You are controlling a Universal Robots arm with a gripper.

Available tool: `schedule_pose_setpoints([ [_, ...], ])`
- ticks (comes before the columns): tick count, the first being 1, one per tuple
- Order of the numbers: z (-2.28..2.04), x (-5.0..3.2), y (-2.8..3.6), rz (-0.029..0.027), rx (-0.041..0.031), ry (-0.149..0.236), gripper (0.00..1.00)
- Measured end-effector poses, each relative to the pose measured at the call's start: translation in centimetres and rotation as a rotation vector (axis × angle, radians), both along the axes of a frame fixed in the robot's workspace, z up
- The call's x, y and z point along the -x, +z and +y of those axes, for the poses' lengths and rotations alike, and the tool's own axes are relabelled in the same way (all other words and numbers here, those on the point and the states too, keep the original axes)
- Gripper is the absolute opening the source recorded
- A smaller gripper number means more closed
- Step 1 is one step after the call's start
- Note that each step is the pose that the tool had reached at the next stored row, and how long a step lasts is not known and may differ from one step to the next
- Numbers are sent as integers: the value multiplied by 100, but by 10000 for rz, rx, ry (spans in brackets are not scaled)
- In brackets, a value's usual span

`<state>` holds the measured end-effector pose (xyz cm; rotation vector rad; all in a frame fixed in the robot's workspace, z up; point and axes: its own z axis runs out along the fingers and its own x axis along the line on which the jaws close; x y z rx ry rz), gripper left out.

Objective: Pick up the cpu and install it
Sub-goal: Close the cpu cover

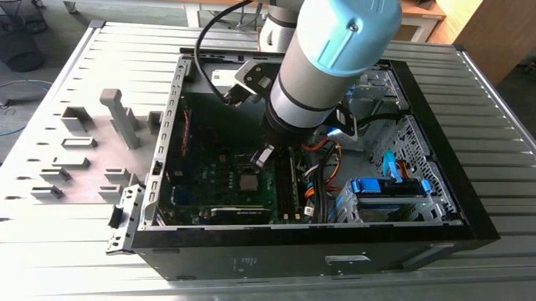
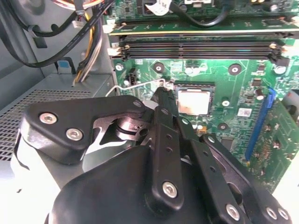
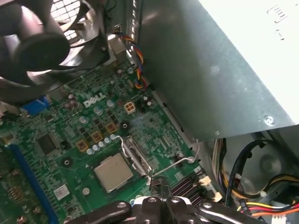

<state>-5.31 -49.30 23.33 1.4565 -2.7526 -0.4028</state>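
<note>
Exterior view: the arm (image 1: 327, 69) is seen angled steeply down into the open computer case (image 1: 473, 213), which lies on a slatted metal table (image 1: 50, 251). Its wrist is sunk below the case rim and the gripper (image 1: 262, 157) is pointed at the green motherboard (image 1: 209, 182). The cpu (image 1: 248, 182) is seen lying flat on that board, just below the gripper in the picture and apart from it. Grey holder blocks (image 1: 84, 144) are stood on the table at the exterior view's left, outside the case.

In the second wrist view the gripper (image 2: 161, 93) is shown with its two dark fingers (image 2: 166, 140) drawn together to a narrow tip and nothing visibly clamped between them. The tip is held just beside the cpu (image 2: 192, 101), which is seated in its socket with its silvery top uncovered. A thin wire socket lever (image 2: 135, 86) is seen close to the tip; contact cannot be told.

In the first wrist view the metal socket frame (image 3: 135, 156) is seen alongside the cpu (image 3: 113, 172), with the gripper (image 3: 159, 183) near the lever's end.
</note>
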Motion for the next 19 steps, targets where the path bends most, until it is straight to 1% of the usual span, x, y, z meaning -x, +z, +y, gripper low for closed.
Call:
schedule_pose_setpoints([
  [9, -107, -10, 0, 38, 67, 28, 11],
  [14, -124, -11, 0, 48, 148, 38, 11],
  [19, -124, -10, -4, 51, 151, 43, 11],
])
